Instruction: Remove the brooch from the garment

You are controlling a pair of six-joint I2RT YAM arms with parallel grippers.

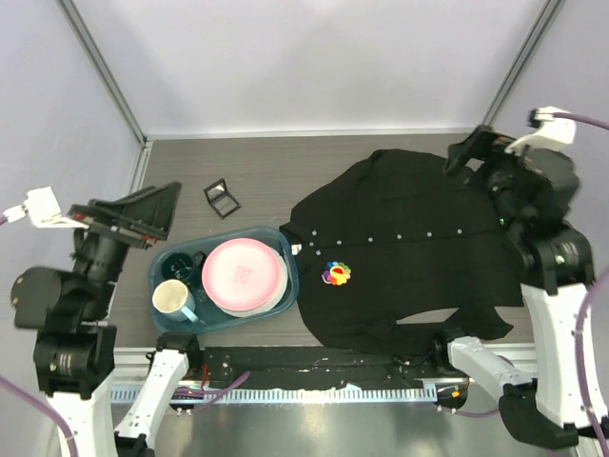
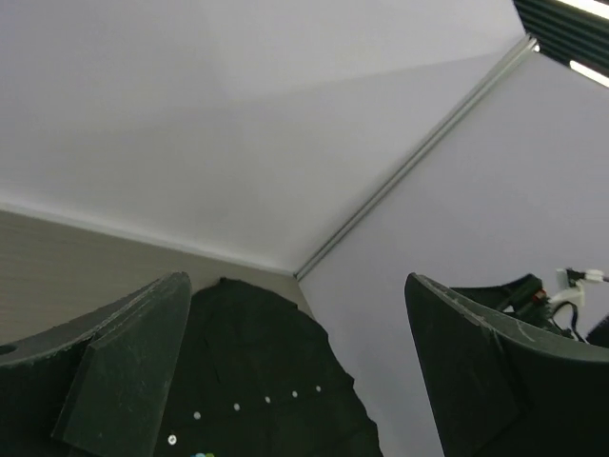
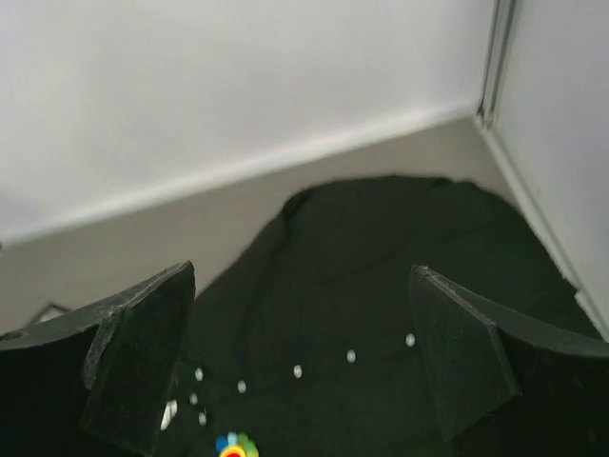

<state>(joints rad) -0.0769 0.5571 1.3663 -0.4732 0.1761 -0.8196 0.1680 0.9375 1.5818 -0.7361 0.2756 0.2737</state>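
Nearest, a bin (image 1: 293, 278) stands left of centre on the table (image 1: 285, 162), and in it are a pink plate (image 1: 245, 273), a mug (image 1: 173, 300) and a dark cup (image 1: 179, 265). Just right of the bin lies the black shirt (image 1: 409, 257), spread flat with its collar toward the bin. The brooch (image 1: 337, 273) sits on the shirt not far from the collar, on the near side of the row of white buttons (image 1: 409, 234). The left gripper (image 1: 157, 217) hangs above the table's left side, its fingers wide apart and holding nothing. A small black frame (image 1: 222, 198) lies beyond the bin. The right gripper (image 1: 471, 152) hangs over the shirt's far right part, also wide open and empty.
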